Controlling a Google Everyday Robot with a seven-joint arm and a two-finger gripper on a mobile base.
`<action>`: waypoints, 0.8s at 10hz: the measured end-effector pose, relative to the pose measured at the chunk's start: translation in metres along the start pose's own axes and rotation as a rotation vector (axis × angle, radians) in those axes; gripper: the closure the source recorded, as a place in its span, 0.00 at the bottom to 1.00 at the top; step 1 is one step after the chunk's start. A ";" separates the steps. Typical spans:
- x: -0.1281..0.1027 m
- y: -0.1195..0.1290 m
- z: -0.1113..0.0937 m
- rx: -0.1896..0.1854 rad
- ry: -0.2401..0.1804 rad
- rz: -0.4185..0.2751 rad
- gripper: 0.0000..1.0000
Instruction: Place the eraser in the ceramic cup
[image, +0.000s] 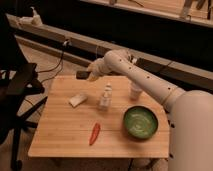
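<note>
Gripper (91, 74) is at the far edge of the bench (60, 131), right against the eraser (82, 75). The jaws are partly open, with the eraser held between them. Ceramic cup (135, 90) stands well apart, so this is likely the carrying step.

Tabletop (60, 135) layout, gripper (91, 75) over the far-left edge

The eraser (82, 75) sat at the gripper's tip; the block (77, 100) lay left of the bottle (105, 96), the ceramic cup (135, 90) behind the bowl (140, 122), and the chilli (94, 133) in front.
</note>
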 end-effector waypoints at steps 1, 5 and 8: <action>-0.002 -0.004 -0.007 -0.002 0.004 -0.003 0.72; 0.008 -0.004 -0.002 0.003 0.046 0.020 1.00; 0.032 -0.009 -0.023 0.049 0.090 0.070 1.00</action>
